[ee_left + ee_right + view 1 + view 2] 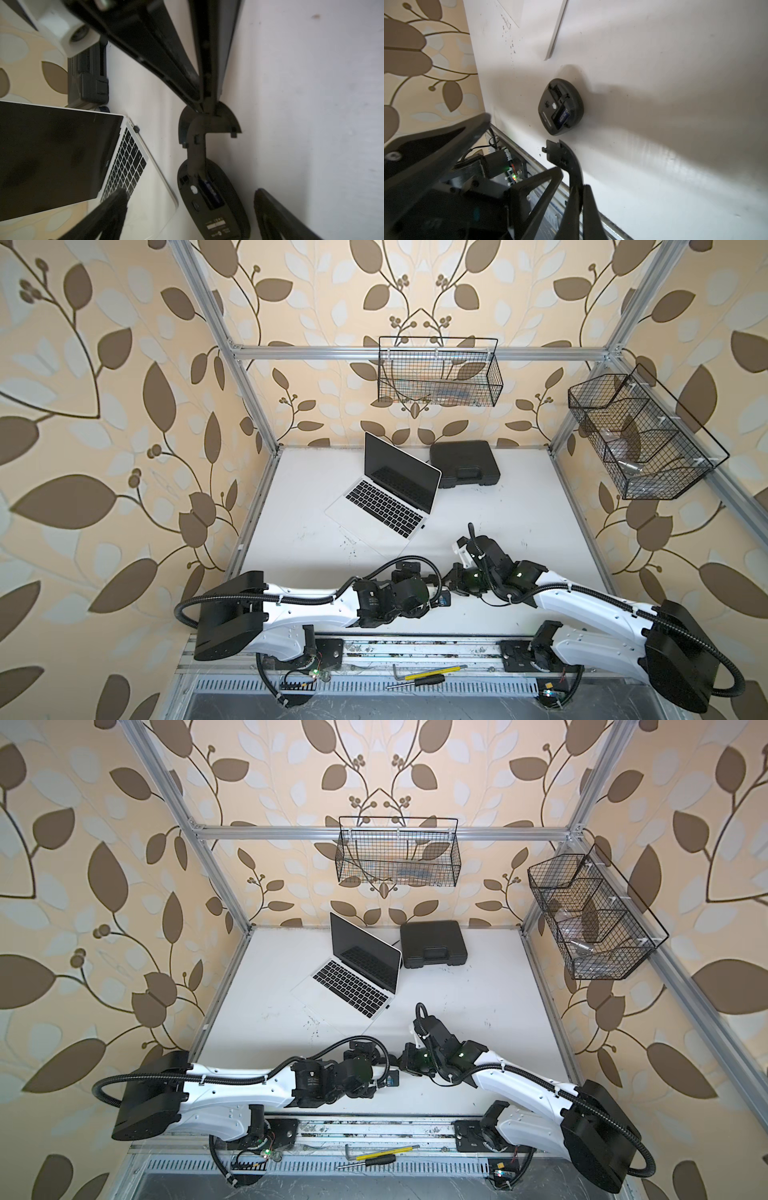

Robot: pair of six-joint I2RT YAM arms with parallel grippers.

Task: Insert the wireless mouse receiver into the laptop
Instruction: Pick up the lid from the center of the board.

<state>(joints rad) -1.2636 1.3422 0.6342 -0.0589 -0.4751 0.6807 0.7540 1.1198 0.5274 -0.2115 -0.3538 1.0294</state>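
The silver laptop [374,510] [345,986] [145,197] stands open at the table's middle back. The wireless mouse receiver [136,128], a tiny black stub, sticks out of the laptop's side edge near the hinge; it shows as a dark speck [423,526] in a top view. The black mouse [209,197] [560,107] lies belly up with its battery bay uncovered. My left gripper [190,192] is open, one finger on each side of the mouse. Just above the mouse, my right gripper [580,187] is shut on the flat D-shaped cover [560,158] [209,124].
A black plastic case [463,464] [87,83] lies to the right of the laptop at the back wall. Two wire baskets [438,371] [640,435] hang on the frame above. Both arms meet near the table's front middle, with tools [419,678] on the rail in front.
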